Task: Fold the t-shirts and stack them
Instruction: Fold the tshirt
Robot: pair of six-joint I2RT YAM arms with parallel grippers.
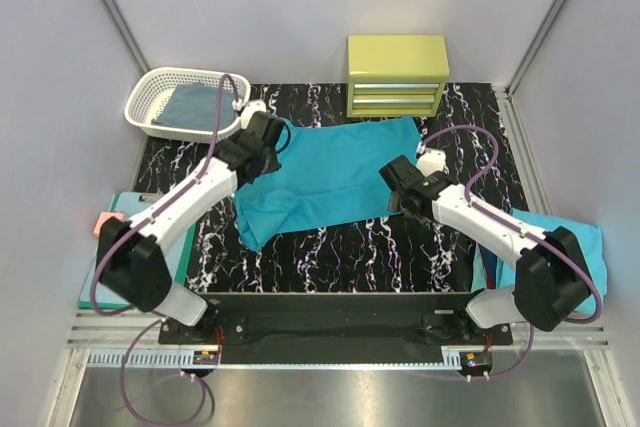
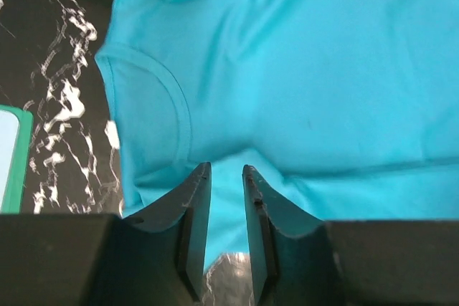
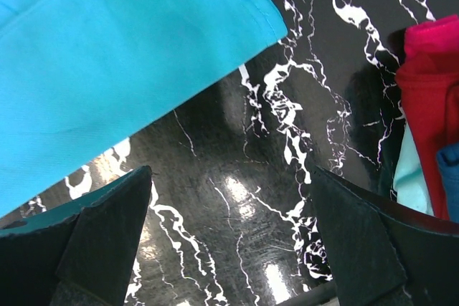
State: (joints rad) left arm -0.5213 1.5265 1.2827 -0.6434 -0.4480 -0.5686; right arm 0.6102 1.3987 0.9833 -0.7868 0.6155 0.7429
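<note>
A teal-turquoise t-shirt lies spread on the black marbled table, its collar toward the left. My left gripper hovers over the collar end. Its jaws stand a narrow gap apart, and the shirt lies flat below them, unclamped. My right gripper is wide open above bare table, just off the shirt's hem corner. Folded red, dark blue and light turquoise shirts show at the right. A turquoise shirt lies under the right arm.
A white basket holding a grey-blue cloth sits at the back left. A yellow-green drawer box stands at the back centre. A mint-green clipboard lies on the left edge beneath the left arm, and its edge also shows in the left wrist view.
</note>
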